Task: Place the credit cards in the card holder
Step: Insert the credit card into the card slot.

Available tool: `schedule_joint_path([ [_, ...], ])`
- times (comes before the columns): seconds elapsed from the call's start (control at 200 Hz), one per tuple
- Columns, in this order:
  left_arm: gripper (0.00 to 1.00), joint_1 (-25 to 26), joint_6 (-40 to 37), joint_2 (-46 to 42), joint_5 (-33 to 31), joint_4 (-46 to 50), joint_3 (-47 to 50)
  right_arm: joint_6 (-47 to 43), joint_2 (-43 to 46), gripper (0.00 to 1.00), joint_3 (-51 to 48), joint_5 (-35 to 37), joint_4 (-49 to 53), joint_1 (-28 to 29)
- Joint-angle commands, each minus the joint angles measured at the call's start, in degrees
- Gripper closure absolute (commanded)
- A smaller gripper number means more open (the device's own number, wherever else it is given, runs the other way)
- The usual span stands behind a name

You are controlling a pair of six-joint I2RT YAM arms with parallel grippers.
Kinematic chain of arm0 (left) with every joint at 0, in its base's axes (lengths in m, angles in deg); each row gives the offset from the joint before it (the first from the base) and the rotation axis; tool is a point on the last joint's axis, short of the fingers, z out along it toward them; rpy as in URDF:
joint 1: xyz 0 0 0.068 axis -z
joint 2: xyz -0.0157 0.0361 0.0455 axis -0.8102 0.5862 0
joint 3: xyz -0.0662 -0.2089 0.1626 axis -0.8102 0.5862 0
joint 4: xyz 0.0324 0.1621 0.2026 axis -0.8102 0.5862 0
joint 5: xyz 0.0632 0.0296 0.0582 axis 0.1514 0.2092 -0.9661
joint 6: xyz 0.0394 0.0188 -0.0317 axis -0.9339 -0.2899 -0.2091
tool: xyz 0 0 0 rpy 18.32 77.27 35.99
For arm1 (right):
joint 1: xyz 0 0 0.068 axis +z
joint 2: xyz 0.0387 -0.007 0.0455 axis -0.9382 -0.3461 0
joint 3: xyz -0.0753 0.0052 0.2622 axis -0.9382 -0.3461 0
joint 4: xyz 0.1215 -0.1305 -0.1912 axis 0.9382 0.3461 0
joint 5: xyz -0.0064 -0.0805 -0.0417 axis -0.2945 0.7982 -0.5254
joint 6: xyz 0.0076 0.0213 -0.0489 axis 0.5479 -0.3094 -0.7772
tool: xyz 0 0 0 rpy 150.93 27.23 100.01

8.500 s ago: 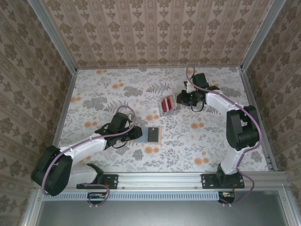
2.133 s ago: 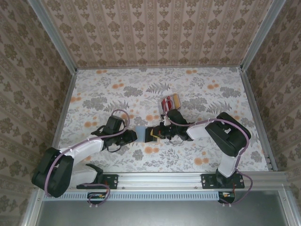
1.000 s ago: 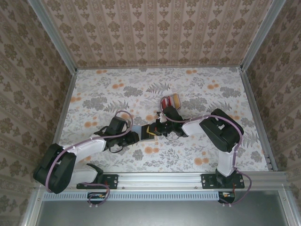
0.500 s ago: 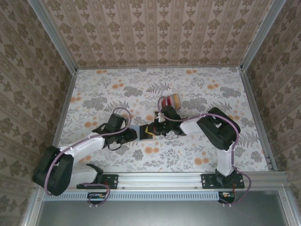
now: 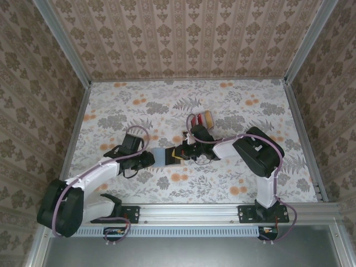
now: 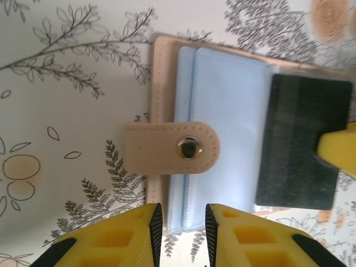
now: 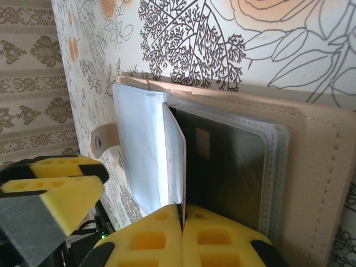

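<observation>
Now the card holder lies open on the bench. My right gripper is closed on a thin pale sheet standing in it; my left gripper is slightly open at its near edge.

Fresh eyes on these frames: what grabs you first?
The open card holder at the centre of the top view, pale blue inside, with a dark card in its clear sleeve. The right gripper is pinched on a thin pale sheet standing up from the holder, card or sleeve page I can't tell; the left gripper sits at the holder's strap side, fingers slightly apart. Spare cards lie just beyond.
</observation>
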Motion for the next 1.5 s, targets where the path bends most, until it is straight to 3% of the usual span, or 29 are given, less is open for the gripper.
schedule_joint_path([
  [0.0,0.71,-0.3,-2.6,3.5,-0.9,1.2,-2.0,-1.1,-1.2,0.93,-0.8,1.5,4.9,0.4],
  [0.31,0.81,2.0,-1.7,14.6,2.0,-4.9,-3.7,-1.9,-1.7,0.93,1.6,-0.2,7.0,0.5],
  [0.76,0.82,5.0,1.5,15.2,1.8,-7.8,-2.4,-1.9,-4.6,0.93,5.5,-0.3,7.9,0.9],
  [1.06,0.82,6.9,1.9,16.2,1.6,-7.7,-4.4,-5.5,-5.0,0.9,9.4,3.5,14.8,3.0],
  [1.25,0.82,7.6,2.2,16.8,1.6,-7.7,-5.1,-7.6,-4.6,0.84,10.9,5.4,18.5,4.0],
  [1.355,0.82,7.7,2.1,16.8,1.4,-7.3,-5.2,-8.6,-3.2,0.73,10.5,6.4,19.6,3.9],
  [1.495,0.82,7.6,1.6,16.7,0.4,-6.6,-4.8,-11.1,1.0,0.66,9.8,9.6,23.3,3.9],
])
